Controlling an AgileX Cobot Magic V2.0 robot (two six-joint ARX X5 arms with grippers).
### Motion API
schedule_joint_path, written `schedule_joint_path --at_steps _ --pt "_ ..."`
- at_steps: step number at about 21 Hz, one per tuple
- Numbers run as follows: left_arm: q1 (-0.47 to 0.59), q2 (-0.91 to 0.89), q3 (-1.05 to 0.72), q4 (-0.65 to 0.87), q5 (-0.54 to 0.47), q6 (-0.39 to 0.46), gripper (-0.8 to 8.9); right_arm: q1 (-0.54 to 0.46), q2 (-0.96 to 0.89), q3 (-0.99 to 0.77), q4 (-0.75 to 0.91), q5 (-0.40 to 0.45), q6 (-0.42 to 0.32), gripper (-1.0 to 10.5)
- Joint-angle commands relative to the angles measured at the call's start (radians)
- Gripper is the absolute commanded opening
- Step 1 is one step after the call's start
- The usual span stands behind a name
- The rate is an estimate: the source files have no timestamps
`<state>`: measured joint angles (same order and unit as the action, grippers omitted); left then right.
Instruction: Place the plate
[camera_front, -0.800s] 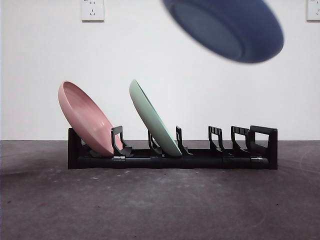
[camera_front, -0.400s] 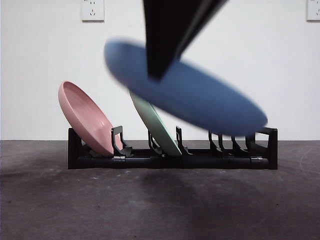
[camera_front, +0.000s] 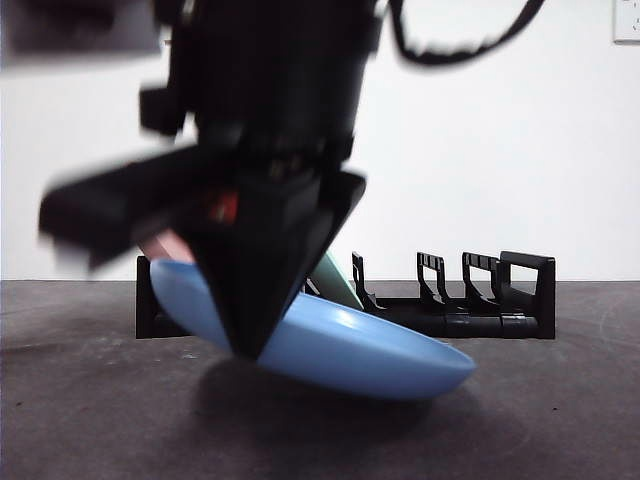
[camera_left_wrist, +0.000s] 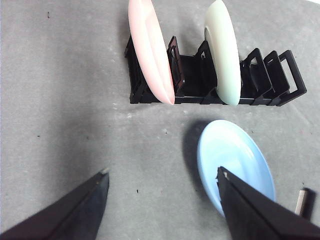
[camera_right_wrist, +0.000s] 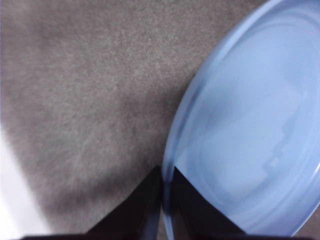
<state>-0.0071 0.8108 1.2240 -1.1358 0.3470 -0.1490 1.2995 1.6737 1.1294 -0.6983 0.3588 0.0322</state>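
Inspector: The blue plate (camera_front: 330, 350) is gripped at its rim by the right hand (camera_right_wrist: 164, 185), low over the tabletop (camera_front: 100, 420), before the rack (camera_front: 480, 310).

Assessor: Left hand (camera_left_wrist: 162, 177) held open, idle. Plate should be lowered and set down on the table

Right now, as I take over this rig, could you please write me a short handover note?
Right gripper: shut on the rim of the blue plate, holding it tilted, low over the table in front of the rack.
Left gripper: open, empty, hovering above the table.
Done: pink plate and green plate stand in the rack.
Left: the blue plate is not yet set down on the table; the slots beyond the green plate look free.
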Motion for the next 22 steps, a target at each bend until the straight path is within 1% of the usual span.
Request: schedule_joint_path --at_steps 1,5,7,11,13,15,18,19,22 --pt "-0.001 0.006 0.024 0.007 0.006 0.011 3.44 0.013 0.042 0.012 0.028 0.03 -0.015 0.1" --pt "-0.001 0.006 0.024 0.007 0.005 0.011 3.44 0.004 0.075 0.012 0.067 0.068 -0.048 0.1" --pt "-0.001 0.006 0.024 0.007 0.006 0.011 3.44 -0.01 0.091 0.012 0.089 0.069 -0.071 0.1" --pt "-0.001 0.006 0.024 0.007 0.006 0.01 3.44 -0.052 0.119 0.012 0.087 0.067 -0.074 0.1" --pt "-0.001 0.006 0.024 0.007 0.006 0.01 3.44 -0.068 0.124 0.012 0.078 0.05 -0.088 0.1" --pt "-0.001 0.006 0.024 0.007 0.006 0.01 3.44 -0.073 0.124 0.012 0.076 0.01 -0.101 0.3" --pt "-0.001 0.006 0.024 0.007 0.005 0.01 3.44 -0.077 0.124 0.012 0.077 -0.053 -0.103 1.6" --pt "-0.001 0.006 0.024 0.007 0.006 0.01 3.44 -0.074 0.124 0.012 0.078 -0.072 -0.103 1.7" --pt "-0.001 0.005 0.024 0.007 0.006 0.01 3.44 -0.057 0.111 0.023 0.076 -0.179 -0.103 1.8"
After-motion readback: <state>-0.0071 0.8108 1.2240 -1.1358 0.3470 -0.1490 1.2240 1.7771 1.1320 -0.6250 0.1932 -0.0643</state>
